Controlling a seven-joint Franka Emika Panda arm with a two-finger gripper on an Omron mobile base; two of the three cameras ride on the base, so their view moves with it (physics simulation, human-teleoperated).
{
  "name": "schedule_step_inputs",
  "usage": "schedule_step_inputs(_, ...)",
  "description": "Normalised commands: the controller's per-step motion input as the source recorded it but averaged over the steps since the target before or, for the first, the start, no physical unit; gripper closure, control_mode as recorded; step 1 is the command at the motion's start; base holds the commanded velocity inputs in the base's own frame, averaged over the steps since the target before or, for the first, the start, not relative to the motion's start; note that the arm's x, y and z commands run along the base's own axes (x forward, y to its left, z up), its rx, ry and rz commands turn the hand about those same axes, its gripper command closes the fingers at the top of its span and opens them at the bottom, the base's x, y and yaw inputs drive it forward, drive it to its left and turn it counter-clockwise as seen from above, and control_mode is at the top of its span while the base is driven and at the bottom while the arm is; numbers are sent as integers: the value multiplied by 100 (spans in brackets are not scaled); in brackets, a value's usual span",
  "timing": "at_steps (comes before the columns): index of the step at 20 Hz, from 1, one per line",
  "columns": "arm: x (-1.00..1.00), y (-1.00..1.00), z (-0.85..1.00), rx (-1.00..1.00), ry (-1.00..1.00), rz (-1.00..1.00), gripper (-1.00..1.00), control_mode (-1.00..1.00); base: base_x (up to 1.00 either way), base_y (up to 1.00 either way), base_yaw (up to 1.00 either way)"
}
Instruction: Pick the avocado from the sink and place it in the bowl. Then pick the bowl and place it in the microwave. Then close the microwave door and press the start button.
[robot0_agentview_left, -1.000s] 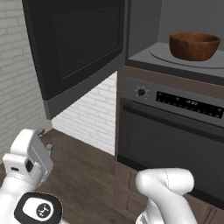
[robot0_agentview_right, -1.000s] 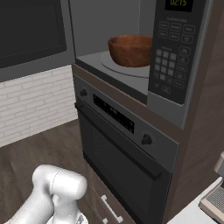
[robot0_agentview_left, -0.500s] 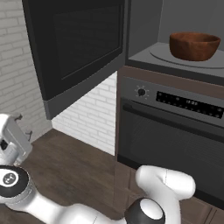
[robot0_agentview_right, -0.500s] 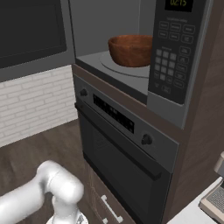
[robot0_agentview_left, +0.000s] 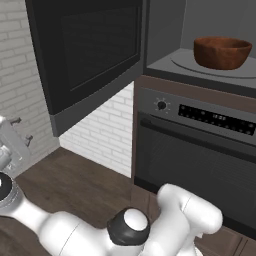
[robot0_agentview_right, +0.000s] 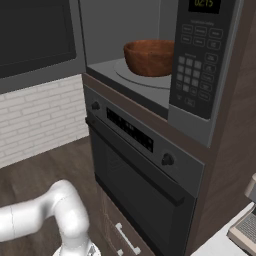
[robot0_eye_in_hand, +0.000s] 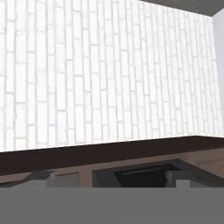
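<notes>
The bowl (robot0_agentview_left: 222, 52) sits inside the microwave (robot0_agentview_right: 150, 75), its door (robot0_agentview_left: 90, 52) swung wide at 10 o'clock, while the tool (robot0_agentview_left: 15, 137), half cut off, cannot be read.

Even, soft rendered light; coarse, slightly blurry pictures; no glare or hard shadows

- A home kitchen, rendered.
- A built-in microwave (robot0_agentview_right: 150, 75) sits in a dark wood cabinet column, its door (robot0_agentview_left: 90, 50) swung open at 10 o'clock in the left base view and its keypad (robot0_agentview_right: 197, 75) at 1 o'clock in the right base view.
- An oven (robot0_agentview_left: 200, 150) with a knob and display strip sits directly below it.
- A white brick wall (robot0_eye_in_hand: 109, 74) and a wood floor (robot0_agentview_left: 80, 185) surround them.
</notes>
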Motion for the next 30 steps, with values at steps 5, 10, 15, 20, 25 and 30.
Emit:
schedule_step_inputs(5, 56, -21, 16, 1, -16, -11, -100, -100, 0, 0, 0)
schedule_step_inputs(10, 28, -32, 38, 5, -13, -6, -100, -100, 0, 0, 0)
schedule_step_inputs(15, -1, -51, 70, 11, -27, -2, -100, -100, 0, 0, 0)
schedule_step_inputs(20, -7, -74, 53, 17, -28, 0, -100, -100, 0, 0, 0)
schedule_step_inputs(25, -57, -96, 37, 23, -28, 0, -100, -100, 0, 0, 0)
schedule_step_inputs(30, -86, -90, 29, 18, -15, 0, -100, -100, 0, 0, 0)
